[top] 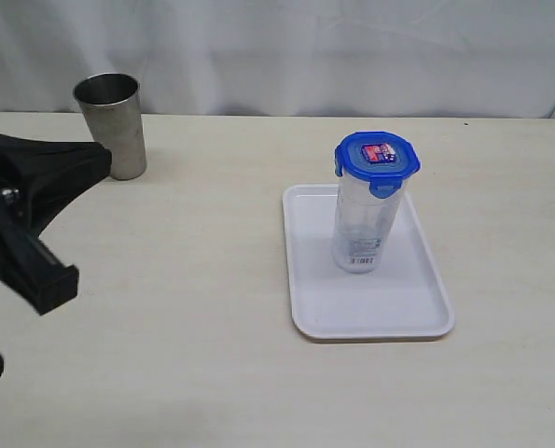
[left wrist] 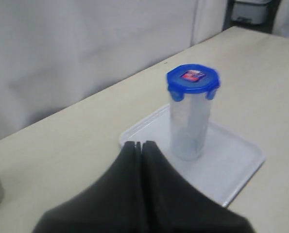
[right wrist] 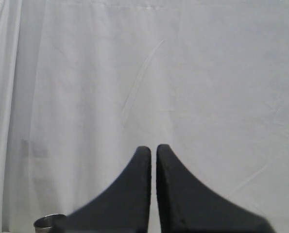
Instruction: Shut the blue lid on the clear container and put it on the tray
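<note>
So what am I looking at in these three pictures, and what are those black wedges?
It is a two-armed robot at a table. One picture comes from a camera off the arms; the other two from cameras on each wrist. The black wedges are the pinching fingers of the left end effector and right end effector, both shut and holding nothing. On the table, a clear container with its blue lid on stands upright on a white tray; a steel cup stands apart.
</note>
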You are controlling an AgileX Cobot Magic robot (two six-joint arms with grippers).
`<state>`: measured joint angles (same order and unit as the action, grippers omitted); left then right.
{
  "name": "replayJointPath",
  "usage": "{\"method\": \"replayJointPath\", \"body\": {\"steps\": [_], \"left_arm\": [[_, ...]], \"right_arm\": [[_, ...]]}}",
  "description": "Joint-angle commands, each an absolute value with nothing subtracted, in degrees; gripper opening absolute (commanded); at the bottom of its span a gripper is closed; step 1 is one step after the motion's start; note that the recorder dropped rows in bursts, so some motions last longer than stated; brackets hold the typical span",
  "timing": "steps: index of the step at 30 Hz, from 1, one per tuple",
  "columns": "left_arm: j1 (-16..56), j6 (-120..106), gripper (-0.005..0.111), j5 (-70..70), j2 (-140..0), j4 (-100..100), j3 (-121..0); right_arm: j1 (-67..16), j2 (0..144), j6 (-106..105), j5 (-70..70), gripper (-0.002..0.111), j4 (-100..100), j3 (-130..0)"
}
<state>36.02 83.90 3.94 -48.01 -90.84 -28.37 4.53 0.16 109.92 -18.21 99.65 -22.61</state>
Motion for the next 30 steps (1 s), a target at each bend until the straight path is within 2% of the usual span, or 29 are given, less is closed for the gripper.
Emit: {"method": "replayJointPath", "body": {"steps": [1, 12, 18, 21, 27, 30], "left_arm": [[36.38, 84.09, 0.0, 11.38, -42.8, -90.47, -27.75], [36.38, 84.09, 0.0, 16.78, -38.39, -88.43, -27.75], [36.38, 81.1, 0.0, 13.36, -38.31, -69.28, -27.66], [36.38, 65.16, 0.0, 7.13, -37.78, -46.54, -27.5], [36.38, 13.78, 0.0, 2.99, -34.15, -3.27, -27.5], [36.38, -4.07, 0.0, 1.72, -32.5, 9.73, -27.41]], "right_arm": [[4.6, 0.0, 109.91, -17.88, 0.005, 99.95, -22.3], [4.6, 0.0, 109.91, -17.88, 0.005, 99.95, -22.3], [4.6, 0.0, 109.91, -17.88, 0.005, 99.95, -22.3], [4.6, 0.0, 109.91, -17.88, 0.005, 99.95, -22.3], [4.6, 0.0, 109.91, -17.88, 0.005, 99.95, -22.3], [4.6, 0.0, 109.91, -17.88, 0.005, 99.95, -22.3]]}}
